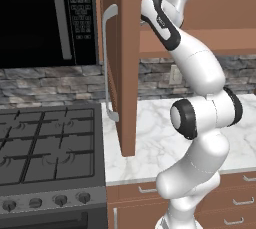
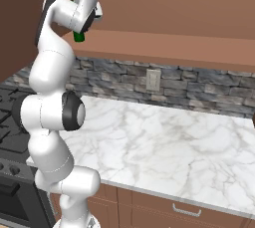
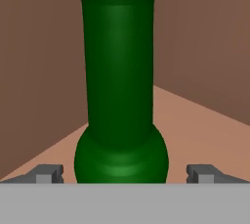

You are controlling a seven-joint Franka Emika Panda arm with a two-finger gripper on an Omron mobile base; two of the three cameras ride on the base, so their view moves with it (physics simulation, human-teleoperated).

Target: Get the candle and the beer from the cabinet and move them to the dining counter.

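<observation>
reaching up into the cabinet [image 1: 127,63], fingers [image 3: 46,174] spread wide either side of the beer [image 3: 119,96], nothing gripped

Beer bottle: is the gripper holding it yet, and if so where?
Nothing is held. The open gripper straddles the beer around its shoulder, fingers clear of the glass on both sides.

Legible text: none. The microwave [image 1: 47,18] carries a small display and a keypad [image 1: 80,15]; their characters are too blurred to read.

Green beer [image 3: 119,86], upright, inside cabinet [image 3: 205,37]
</observation>
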